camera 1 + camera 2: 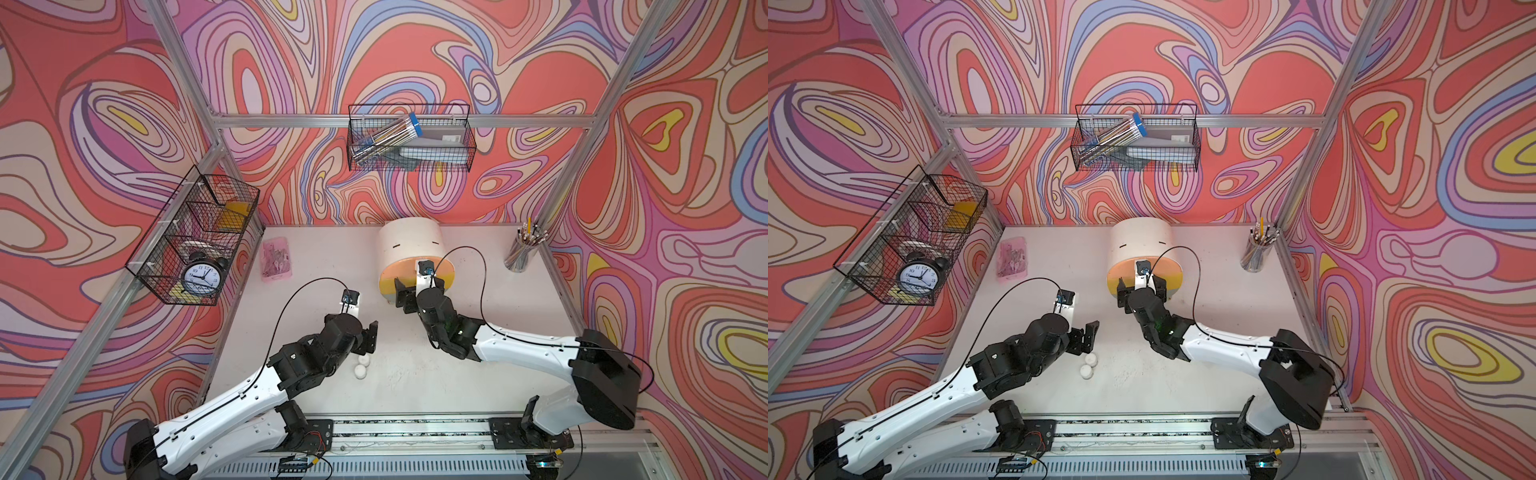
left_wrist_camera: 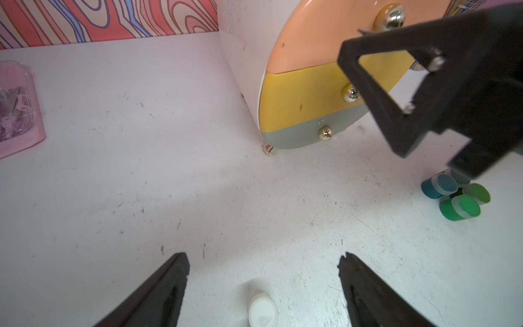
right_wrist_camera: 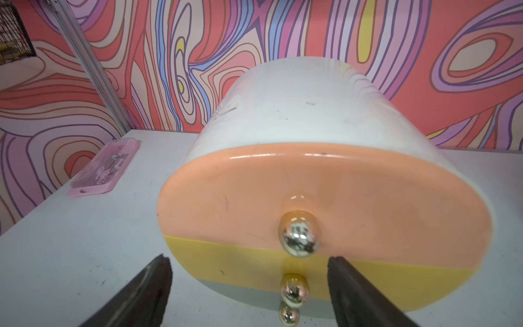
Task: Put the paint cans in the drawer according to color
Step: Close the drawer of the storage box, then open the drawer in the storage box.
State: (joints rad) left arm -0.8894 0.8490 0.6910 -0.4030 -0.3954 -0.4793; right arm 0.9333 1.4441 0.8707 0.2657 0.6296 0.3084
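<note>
While poised just in front of the drawer [image 1: 409, 243], gripping nothing: right gripper [image 3: 249, 264], jaws spread wide, one on either side of the gold knob [image 3: 294, 288] on the yellow front [image 3: 220, 260], no contact visible. Shut flush, all three fronts: peach front [image 3: 254, 192] on top, yellow in the middle, grey-green front [image 2: 294, 136] at the bottom.

Left gripper [image 2: 261, 254]: also wide open and empty, hanging over two white paint cans [image 1: 360, 371] that touch side by side on the table [image 1: 498, 324]. Between its fingers, nearer the palm than the tips and clear of both, one white lid [image 2: 263, 310].

Clustered on the table just beside the right gripper, well apart from the left gripper: teal and green paint cans [image 2: 465, 208], hidden under the right arm in both top views.
</note>
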